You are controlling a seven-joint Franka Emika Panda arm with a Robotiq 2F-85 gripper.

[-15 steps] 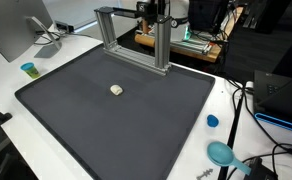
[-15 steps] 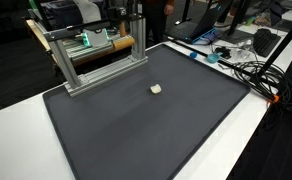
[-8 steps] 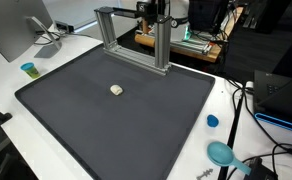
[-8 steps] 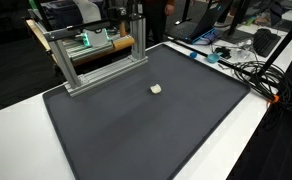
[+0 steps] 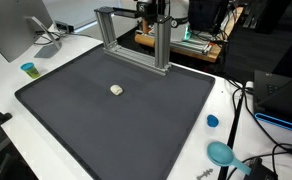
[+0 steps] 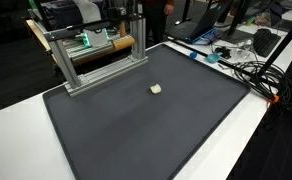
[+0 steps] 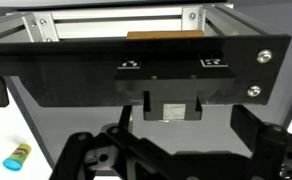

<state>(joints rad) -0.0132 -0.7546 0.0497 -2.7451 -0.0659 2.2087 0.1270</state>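
Quick rundown for you: your tool [image 7: 176,158] only shows in the wrist view, down at the bottom edge. Its fingers are spread about as wide as they go with nothing between them, so it's got hold of nothing. I can't pick it out for sure in the exterior views. It's right up against the aluminium frame [image 7: 116,20], and a black crossbar [image 7: 76,75] runs across that view as the frame's top rail. In both exterior views the frame stands upright at the far edge of the black mat [image 5: 86,125] [image 6: 136,135]. The little cream block [image 5: 116,90] [image 6: 156,89] sits by itself out on the mat, well clear of the frame's base rail and touching nothing else. In an exterior view there's a small teal cup [image 5: 28,69] on the white table [image 5: 6,90], off past one end of the frame. A blue lid [image 5: 212,121] sits off the mat on the opposite side. The wrist view also catches the small cup standing upright on the table, low and off to one side of the frame.
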